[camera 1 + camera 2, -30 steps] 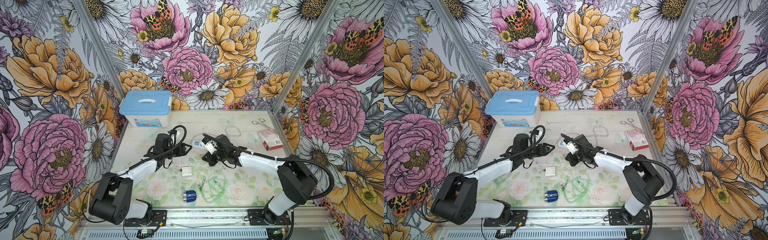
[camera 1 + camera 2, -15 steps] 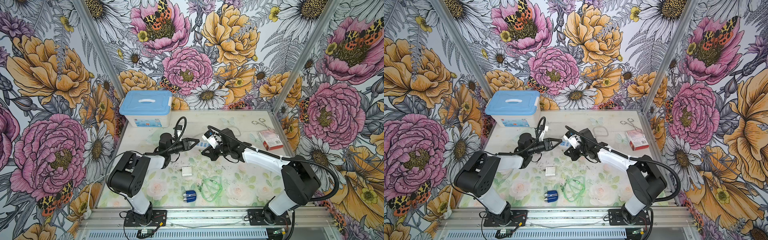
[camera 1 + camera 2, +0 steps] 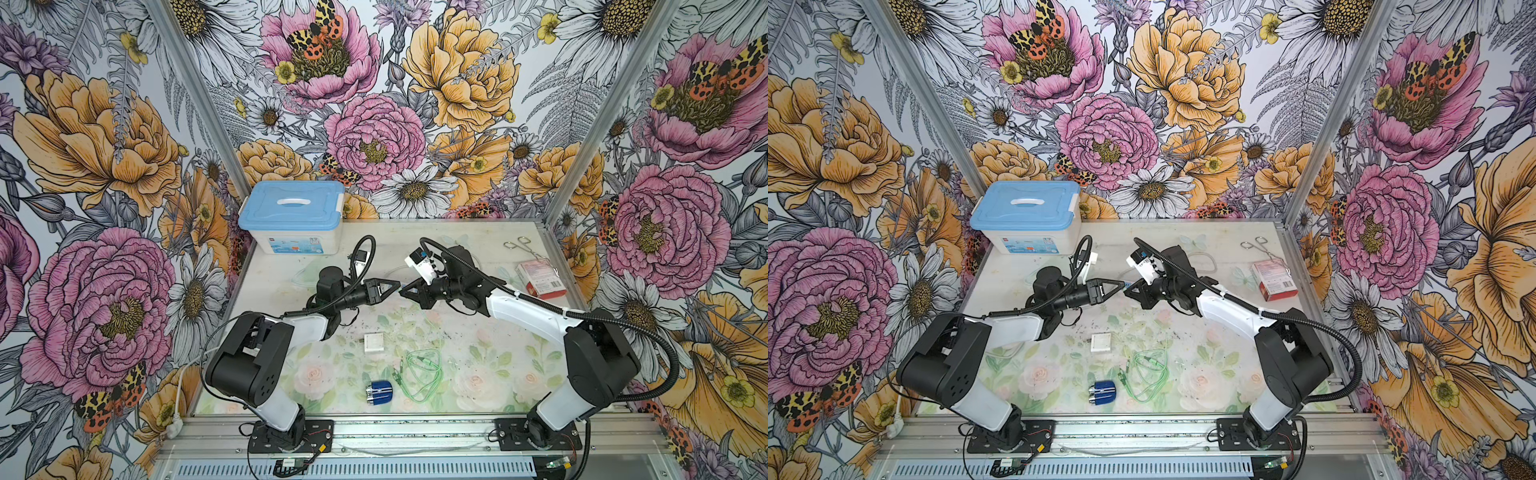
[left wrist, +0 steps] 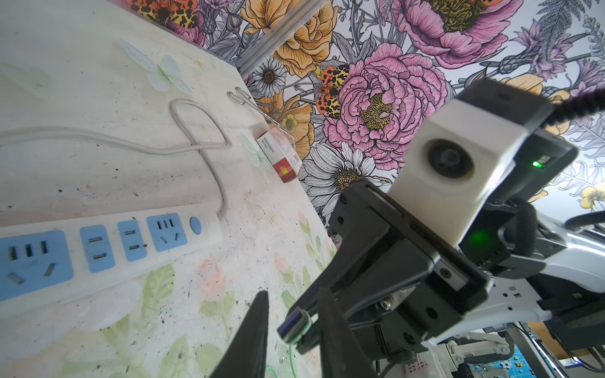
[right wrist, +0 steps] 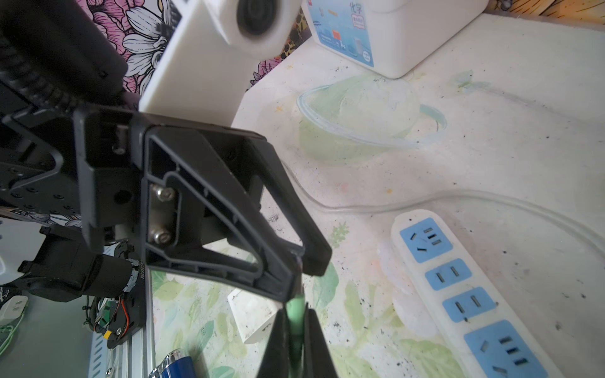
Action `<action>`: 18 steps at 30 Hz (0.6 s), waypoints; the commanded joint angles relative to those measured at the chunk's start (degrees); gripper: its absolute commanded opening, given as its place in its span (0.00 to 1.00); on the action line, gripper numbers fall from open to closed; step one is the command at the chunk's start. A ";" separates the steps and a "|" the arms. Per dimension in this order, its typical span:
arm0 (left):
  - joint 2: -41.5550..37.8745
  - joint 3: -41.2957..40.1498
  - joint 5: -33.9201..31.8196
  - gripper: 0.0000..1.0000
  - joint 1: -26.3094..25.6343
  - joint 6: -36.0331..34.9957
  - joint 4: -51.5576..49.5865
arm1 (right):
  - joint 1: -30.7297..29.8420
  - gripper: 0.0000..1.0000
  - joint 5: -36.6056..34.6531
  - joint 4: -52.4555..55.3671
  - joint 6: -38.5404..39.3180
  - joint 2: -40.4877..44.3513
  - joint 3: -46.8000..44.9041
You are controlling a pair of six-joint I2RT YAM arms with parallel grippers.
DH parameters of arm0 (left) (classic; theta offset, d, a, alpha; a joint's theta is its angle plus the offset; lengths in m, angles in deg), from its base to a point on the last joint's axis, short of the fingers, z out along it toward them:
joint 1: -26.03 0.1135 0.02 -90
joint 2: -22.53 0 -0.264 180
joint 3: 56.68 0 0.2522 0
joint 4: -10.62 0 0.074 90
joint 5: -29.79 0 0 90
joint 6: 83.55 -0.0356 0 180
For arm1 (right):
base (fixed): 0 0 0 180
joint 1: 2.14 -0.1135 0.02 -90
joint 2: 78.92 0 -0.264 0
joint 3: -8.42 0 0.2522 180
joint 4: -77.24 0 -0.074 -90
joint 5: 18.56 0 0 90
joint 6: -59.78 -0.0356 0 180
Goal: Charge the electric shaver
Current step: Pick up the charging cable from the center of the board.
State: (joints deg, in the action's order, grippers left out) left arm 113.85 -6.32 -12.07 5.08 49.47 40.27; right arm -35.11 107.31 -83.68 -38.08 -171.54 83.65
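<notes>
Currently the left gripper [image 3: 395, 286] and the right gripper [image 3: 406, 291] are meeting tip to tip over the middle of the table [image 3: 498, 374]. The right claw is pressing together on the USB plug [image 4: 294, 324] of the green cable [image 3: 424, 374], whose loose loops are lying toward the front edge. The left claw is sitting narrowed on either side of that plug's metal end; whether it is actually squeezing it, I cannot tell. The electric shaver [image 3: 379, 392] is lying near the middle of the front edge, just beside the cable loops, untouched. A white charger cube [image 3: 374, 343] is resting between it and the grippers. The power strip [image 4: 98, 248] is lying close by the claws.
</notes>
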 commanded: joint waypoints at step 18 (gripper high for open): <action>-1.11 0.53 0.99 0.00 -0.32 -3.56 -2.64 | 0.54 0.00 2.34 -2.69 0.31 -1.78 0.98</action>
State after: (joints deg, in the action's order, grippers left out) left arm 113.59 -6.28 -11.66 5.08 47.81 38.22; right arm -35.02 108.58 -84.14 -38.10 -172.50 83.74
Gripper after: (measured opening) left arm 0.138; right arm 0.080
